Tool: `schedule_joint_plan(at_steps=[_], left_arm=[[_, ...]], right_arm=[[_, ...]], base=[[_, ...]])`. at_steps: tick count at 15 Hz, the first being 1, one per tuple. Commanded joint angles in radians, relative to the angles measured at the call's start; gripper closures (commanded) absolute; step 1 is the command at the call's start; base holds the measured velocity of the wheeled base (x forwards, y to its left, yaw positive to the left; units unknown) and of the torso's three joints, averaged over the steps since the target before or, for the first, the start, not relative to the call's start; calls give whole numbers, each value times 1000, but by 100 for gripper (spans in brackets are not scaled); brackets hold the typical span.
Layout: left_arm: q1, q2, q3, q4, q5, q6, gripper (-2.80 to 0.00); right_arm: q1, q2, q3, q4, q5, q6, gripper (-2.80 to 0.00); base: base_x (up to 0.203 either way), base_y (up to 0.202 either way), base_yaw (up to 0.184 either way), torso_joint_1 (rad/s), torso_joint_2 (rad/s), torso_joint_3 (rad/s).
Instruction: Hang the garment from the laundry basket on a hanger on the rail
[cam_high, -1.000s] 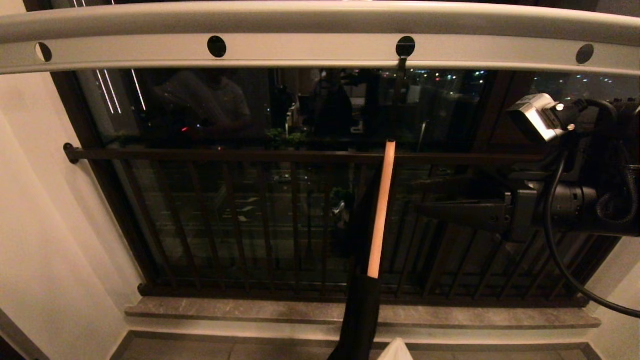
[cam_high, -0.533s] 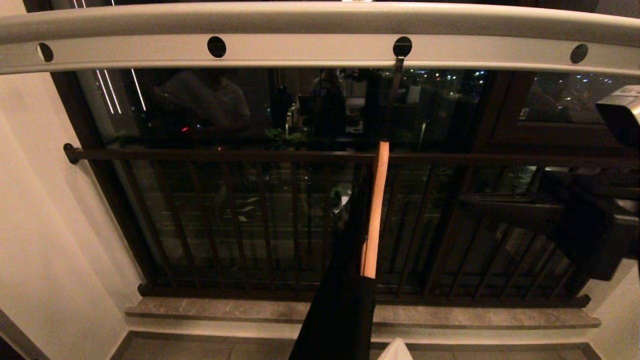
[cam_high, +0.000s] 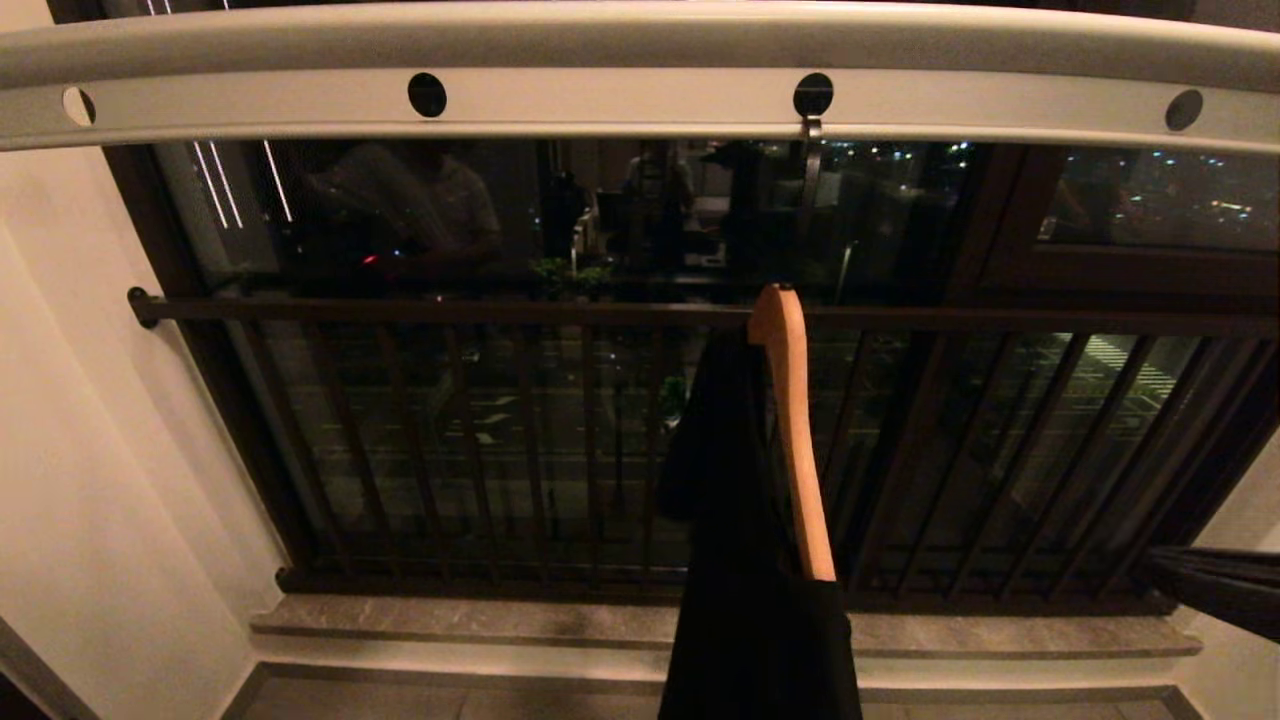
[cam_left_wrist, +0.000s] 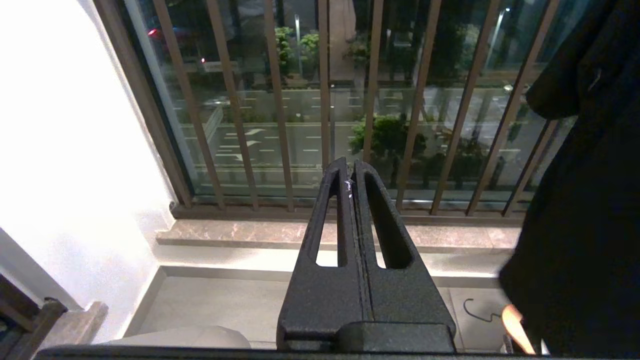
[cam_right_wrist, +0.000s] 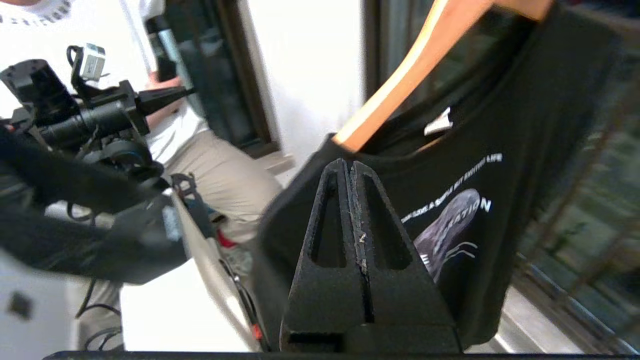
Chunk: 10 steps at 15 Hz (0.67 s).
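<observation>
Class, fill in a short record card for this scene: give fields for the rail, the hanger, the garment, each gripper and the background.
rail: pale grey bar with round dark holes
hanger: wooden, its hook in one hole of the rail
garment: black printed T-shirt draped on the hanger
right gripper: shut, empty, close to the T-shirt
left gripper: shut, empty, facing the window bars
background: dark barred window railing; a person stands nearby

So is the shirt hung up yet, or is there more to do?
Looks done: the black shirt sits on the wooden hanger, whose hook is in a hole of the rail. Nothing is in hand; the right gripper is shut and empty, off the shirt. Nothing obvious is left.
</observation>
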Motion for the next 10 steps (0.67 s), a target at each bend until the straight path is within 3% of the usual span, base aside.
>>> schedule_joint_plan(at_steps=[1,3,4,5,7,8,10], left_arm=[[0,1,2,0,-1,0,0],[0,1,2,0,-1,0,0],[0,1,2,0,1,0,0],[0,1,2,0,-1,0,0],[0,1,2,0,-1,0,0],[0,1,2,0,-1,0,0],[0,1,2,0,-1,0,0]], right_arm=[[-30,-162,16,48,4,1,0],[-53,-295,11,191,-20,1,0],[-68,-347,2,254,-87,1,0],[-68,-378,-1,282,-237,0,0],[-54,-453,24,308,-622,-23,0],[-50,-501,56,316,-764,-40,0],[-54,-557,166,308,-899,-59,0]], base=[[0,0,0,0,0,0],[0,0,0,0,0,0],[0,0,0,0,0,0],[0,0,0,0,0,0],[0,0,0,0,0,0],[0,0,0,0,0,0],[0,0,0,0,0,0]])
